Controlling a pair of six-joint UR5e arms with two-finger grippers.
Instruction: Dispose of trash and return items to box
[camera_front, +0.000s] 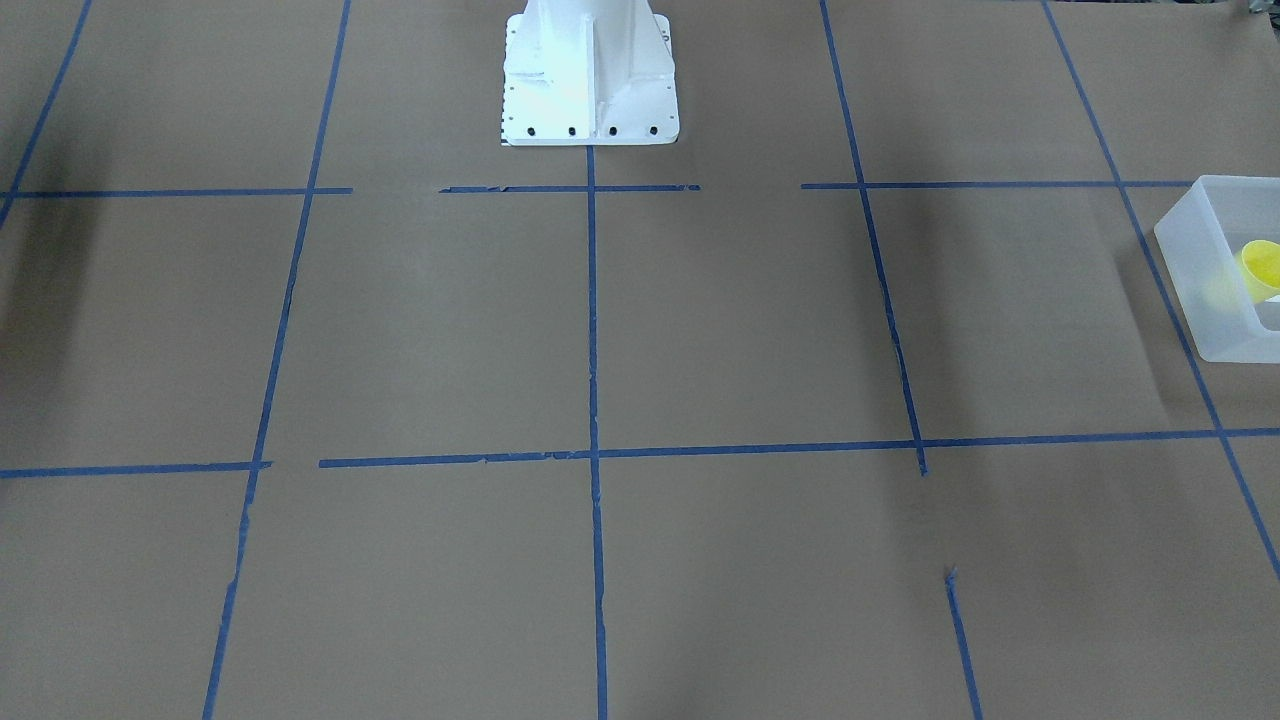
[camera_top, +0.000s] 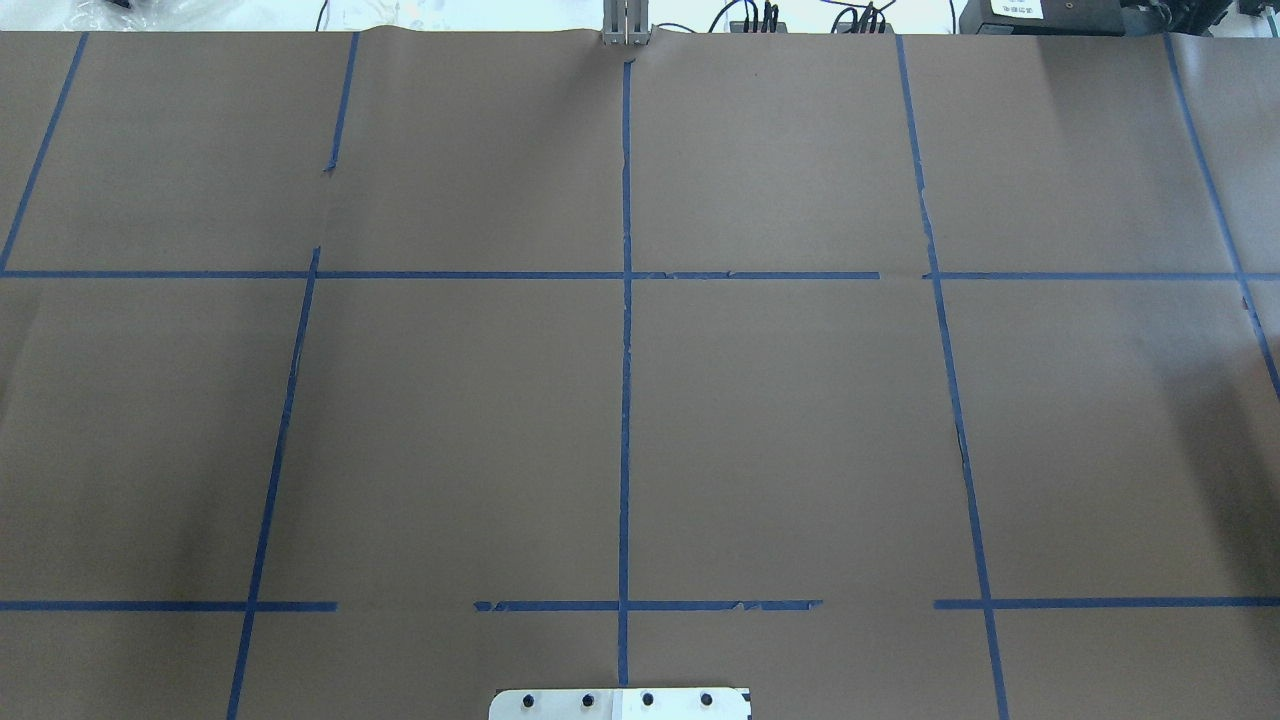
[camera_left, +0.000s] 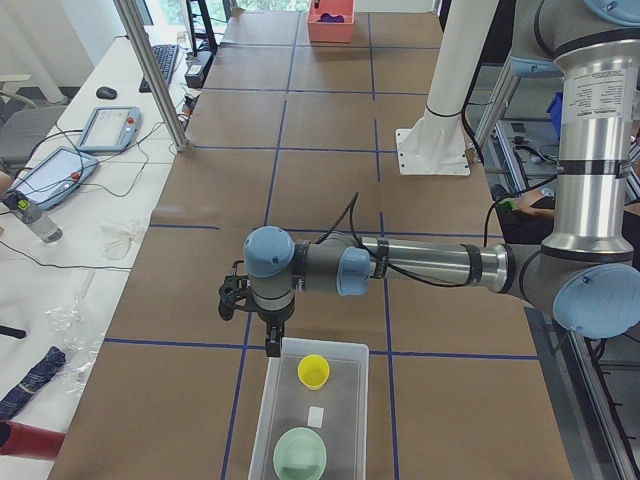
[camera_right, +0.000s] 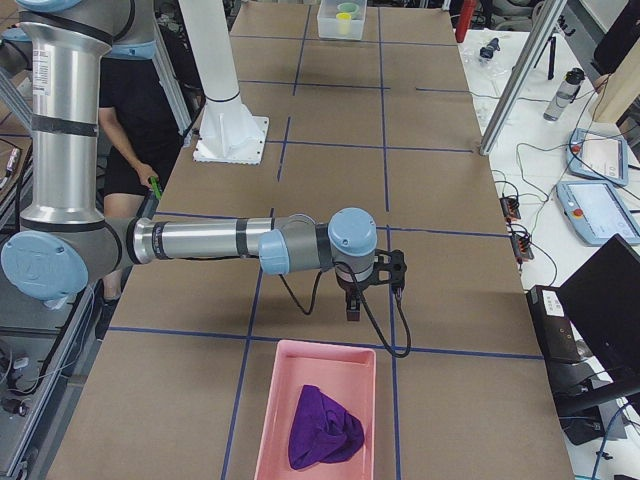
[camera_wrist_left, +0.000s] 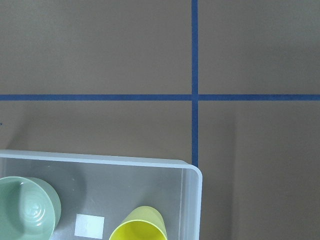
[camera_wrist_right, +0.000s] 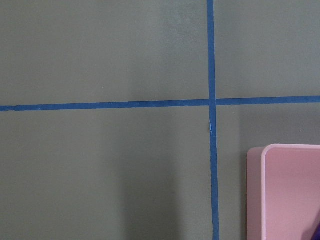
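Observation:
The yellow cup (camera_left: 313, 371) lies inside the frosted white box (camera_left: 345, 395), beside a pale green bowl (camera_left: 300, 452). The left wrist view shows the cup (camera_wrist_left: 139, 227), the bowl (camera_wrist_left: 25, 207) and the box rim (camera_wrist_left: 100, 159) from above. The cup (camera_front: 1262, 268) and the box (camera_front: 1200, 280) also show at the right edge of the front view. My left gripper (camera_left: 270, 340) hangs just over the box's far edge. I cannot tell whether it is open or shut. My right gripper (camera_right: 352, 308) hangs just beyond a pink bin (camera_right: 270, 420). Its state is also unclear.
The pink bin holds a purple cloth (camera_right: 322, 428), and its corner shows in the right wrist view (camera_wrist_right: 280, 200). The robot's white pedestal (camera_front: 590, 70) stands at mid-table. Tablets and cables lie on the side bench (camera_left: 60, 170). A person (camera_right: 140, 120) stands behind the robot.

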